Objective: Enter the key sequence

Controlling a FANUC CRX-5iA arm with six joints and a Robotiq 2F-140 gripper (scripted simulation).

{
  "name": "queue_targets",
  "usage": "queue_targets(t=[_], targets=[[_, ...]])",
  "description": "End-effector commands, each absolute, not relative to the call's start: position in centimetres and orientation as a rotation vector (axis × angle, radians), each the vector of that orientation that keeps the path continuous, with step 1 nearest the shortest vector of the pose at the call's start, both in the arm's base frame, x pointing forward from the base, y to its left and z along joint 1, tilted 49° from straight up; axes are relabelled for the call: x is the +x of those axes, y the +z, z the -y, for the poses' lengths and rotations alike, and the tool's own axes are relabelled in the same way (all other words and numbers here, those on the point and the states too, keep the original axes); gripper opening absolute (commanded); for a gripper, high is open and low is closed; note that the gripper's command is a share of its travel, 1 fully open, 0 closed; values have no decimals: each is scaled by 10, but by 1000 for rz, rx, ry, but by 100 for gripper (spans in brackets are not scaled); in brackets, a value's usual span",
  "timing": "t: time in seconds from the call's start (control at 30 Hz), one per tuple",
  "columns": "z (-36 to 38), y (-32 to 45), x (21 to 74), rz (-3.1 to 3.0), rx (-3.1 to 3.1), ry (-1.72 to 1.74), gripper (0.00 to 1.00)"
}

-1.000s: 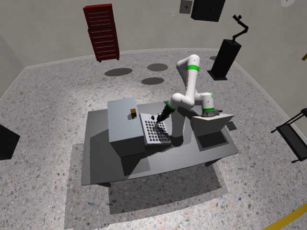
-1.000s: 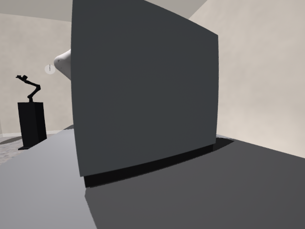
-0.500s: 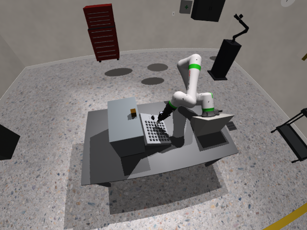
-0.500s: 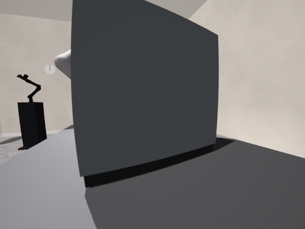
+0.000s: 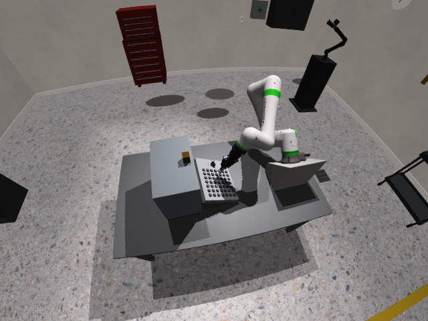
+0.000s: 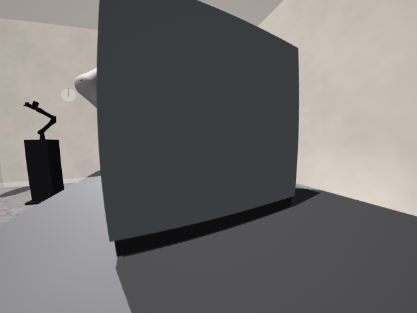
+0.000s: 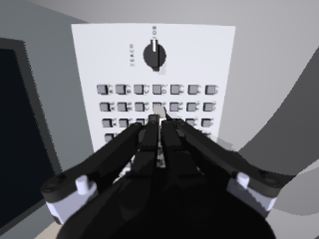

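Keypad point(image 5: 206, 197) point(image 7: 85, 55), below selector point(image 7: 155, 56) at JOB | tool point(image 5: 221, 170) point(image 7: 159, 113) together, empty | risk: neighbouring key pressed through sideways drift

Machine housing: a blue-grey box point(image 5: 174, 166) point(image 6: 199, 134), upright on the table.
Keypad panel: pale, flat-faced point(image 5: 204, 162) point(image 7: 107, 55), beside the housing on the tabletop.
Selector: round black knob point(image 5: 212, 164) point(image 7: 155, 56) above the key rows, its white mark at JOB; TEACH is printed to one side.
Keys: small grey square blocks point(image 5: 208, 190) point(image 7: 158, 89) in straight rows, the visible ones unlit; lower ones partly hidden in the wrist view.
Key names: tiny, mostly unreadable.
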State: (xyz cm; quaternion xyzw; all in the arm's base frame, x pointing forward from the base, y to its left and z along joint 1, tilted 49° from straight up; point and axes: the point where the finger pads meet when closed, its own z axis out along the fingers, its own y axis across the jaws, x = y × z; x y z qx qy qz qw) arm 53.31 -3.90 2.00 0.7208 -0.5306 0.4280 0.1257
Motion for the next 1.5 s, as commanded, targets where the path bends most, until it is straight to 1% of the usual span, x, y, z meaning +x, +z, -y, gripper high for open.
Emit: queue_targets(t=[0.0, 0.17, 0.33, 1.47], targets=[[37, 12, 526, 1547, 2099, 1246, 0], [32, -7, 508, 1547, 2099, 1246, 0], [31, -12, 504, 1547, 2099, 1246, 0], [45, -25, 514, 1547, 2099, 1246, 0]])
